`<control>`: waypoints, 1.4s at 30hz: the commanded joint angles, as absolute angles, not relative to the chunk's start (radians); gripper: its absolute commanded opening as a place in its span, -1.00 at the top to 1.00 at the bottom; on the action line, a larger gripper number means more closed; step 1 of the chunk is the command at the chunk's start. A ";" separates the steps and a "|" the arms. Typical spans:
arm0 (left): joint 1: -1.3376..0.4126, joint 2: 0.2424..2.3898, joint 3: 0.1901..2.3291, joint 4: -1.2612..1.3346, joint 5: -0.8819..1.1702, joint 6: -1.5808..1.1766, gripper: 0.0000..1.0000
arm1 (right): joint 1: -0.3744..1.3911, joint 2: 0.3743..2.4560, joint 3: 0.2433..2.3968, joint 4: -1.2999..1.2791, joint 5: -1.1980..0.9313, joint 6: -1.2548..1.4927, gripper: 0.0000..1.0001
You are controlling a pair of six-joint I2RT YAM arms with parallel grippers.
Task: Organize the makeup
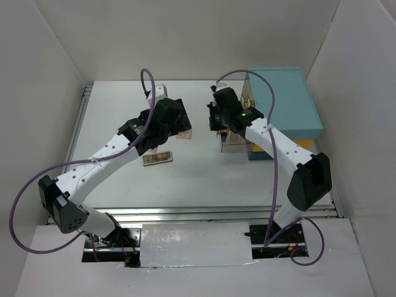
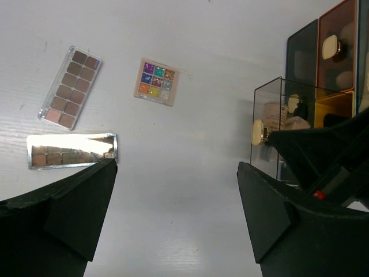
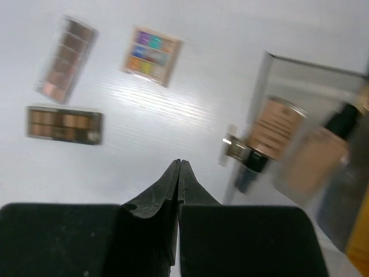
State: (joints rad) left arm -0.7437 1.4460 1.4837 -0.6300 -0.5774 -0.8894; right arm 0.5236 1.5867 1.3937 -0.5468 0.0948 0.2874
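Observation:
Three eyeshadow palettes lie on the white table: a long brown one (image 2: 70, 88), a small square colourful one (image 2: 156, 81) and a mirrored brown one (image 2: 72, 150). My left gripper (image 2: 177, 168) is open and empty, hovering above bare table to the right of them. My right gripper (image 3: 179, 162) is shut and empty, just left of a clear drawer (image 3: 300, 115) that holds beige tubes (image 3: 277, 128) and a black-capped bottle (image 3: 340, 124). In the top view the left gripper (image 1: 166, 119) and right gripper (image 1: 218, 120) face each other, with one palette (image 1: 156, 158) below the left.
The big teal case (image 1: 286, 102) stands at the back right, with the clear drawer (image 1: 234, 142) pulled out in front of it. Its compartments (image 2: 331, 46) and a cream knob (image 2: 258, 132) show in the left wrist view. White walls enclose the table on three sides.

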 commanded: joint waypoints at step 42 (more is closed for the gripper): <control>-0.675 1.456 1.437 -0.643 -0.469 -0.750 -0.93 | 0.377 2.123 1.876 -0.753 0.882 0.239 1.00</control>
